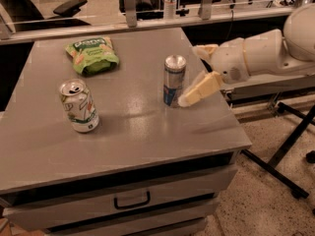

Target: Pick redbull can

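Note:
The redbull can (173,81), tall, slim and silver with blue panels, stands upright on the grey table (138,132), right of centre. My gripper (190,75) reaches in from the right on a white arm and is open. Its near finger (199,89) lies just right of the can's lower half, very close to it or touching it. Its far finger (204,48) is behind and to the right of the can's top. The can is not between the fingers.
A shorter white-and-green soda can (78,106) stands at the left front. A green chip bag (92,54) lies at the back left. The table has drawers (132,200) below. A black stand leg (283,154) is on the floor to the right.

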Robot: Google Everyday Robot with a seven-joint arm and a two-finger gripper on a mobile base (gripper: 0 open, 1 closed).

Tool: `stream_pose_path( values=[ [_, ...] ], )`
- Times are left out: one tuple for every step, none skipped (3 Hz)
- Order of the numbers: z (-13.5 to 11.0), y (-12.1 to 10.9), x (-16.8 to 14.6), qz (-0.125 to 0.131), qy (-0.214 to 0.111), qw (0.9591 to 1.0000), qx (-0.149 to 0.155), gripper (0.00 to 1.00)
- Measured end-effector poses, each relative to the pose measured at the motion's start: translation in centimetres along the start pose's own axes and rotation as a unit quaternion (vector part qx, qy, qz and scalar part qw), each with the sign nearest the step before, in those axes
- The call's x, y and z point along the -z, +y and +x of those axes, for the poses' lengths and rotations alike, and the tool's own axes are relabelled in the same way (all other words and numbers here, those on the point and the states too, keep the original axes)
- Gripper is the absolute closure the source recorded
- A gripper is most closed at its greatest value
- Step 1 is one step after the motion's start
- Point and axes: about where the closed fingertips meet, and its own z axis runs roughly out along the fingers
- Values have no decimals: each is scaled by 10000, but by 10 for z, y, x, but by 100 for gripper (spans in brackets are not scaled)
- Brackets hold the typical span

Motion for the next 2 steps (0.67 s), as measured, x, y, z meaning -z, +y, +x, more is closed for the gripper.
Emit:
stream_pose_path(
  values=[
    [-22,-3,-33,-274,-271,9991,147,23],
    [-32,6,-45,-666,-442,9964,269,54]
  ],
)
